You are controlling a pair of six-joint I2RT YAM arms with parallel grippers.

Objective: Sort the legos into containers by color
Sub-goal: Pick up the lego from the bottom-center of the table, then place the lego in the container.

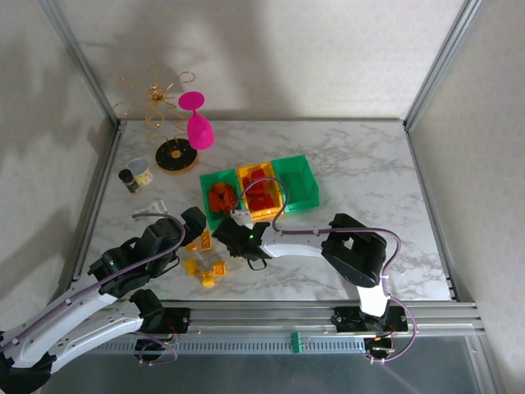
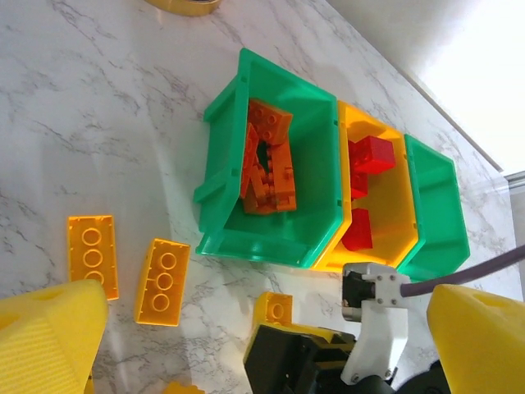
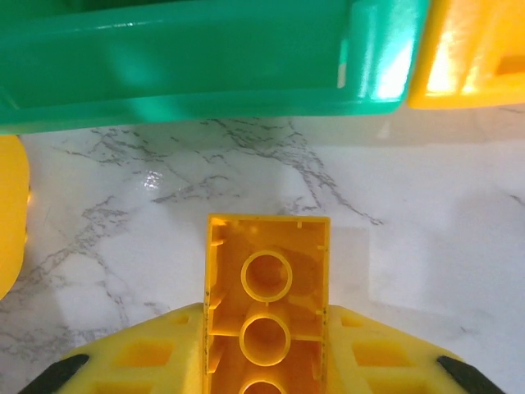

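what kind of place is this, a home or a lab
Most likely a robot lab test cell, not a home. The marble-look table is boxed in by white panels on metal framing, and the left arm and right arm are mounted on a rail at its edge.

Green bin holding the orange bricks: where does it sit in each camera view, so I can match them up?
Top external: the green bin is leftmost in the row of three, mid-frame, with the orange bricks inside.
Left wrist: green bin at centre, bricks piled inside.
Right wrist: green bin, its outer wall along the top edge.
Shared landmark: the yellow-orange bin sits directly to its right.
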